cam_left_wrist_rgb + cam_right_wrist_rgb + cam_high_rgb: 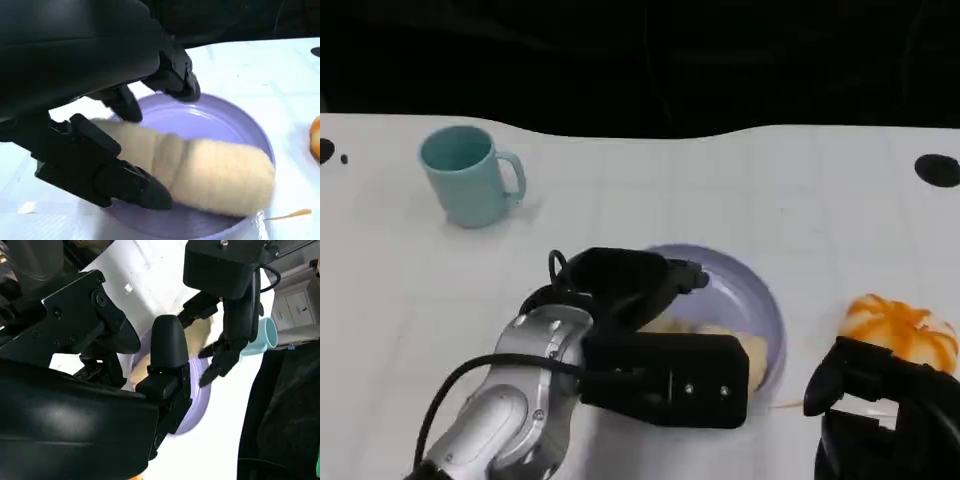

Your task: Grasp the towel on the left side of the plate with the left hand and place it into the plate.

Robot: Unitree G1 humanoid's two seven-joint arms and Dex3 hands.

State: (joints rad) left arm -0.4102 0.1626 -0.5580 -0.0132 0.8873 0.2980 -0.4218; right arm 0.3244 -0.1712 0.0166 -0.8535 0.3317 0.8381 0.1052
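Your left hand [100,150] sits over the plate [235,120], fingers [125,182] spread loosely around the rolled towel [200,170], which already lies in the plate. Can't tell if they're touching it. Right hand [880,405] hangs beside, grip unclear.

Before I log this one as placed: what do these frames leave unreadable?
- Head view: the left hand covers most of the towel and the plate's near half.
- Left wrist view: fingers hide the towel's near end, so contact is unclear.
- Head view: the right hand is cut off by the edge.
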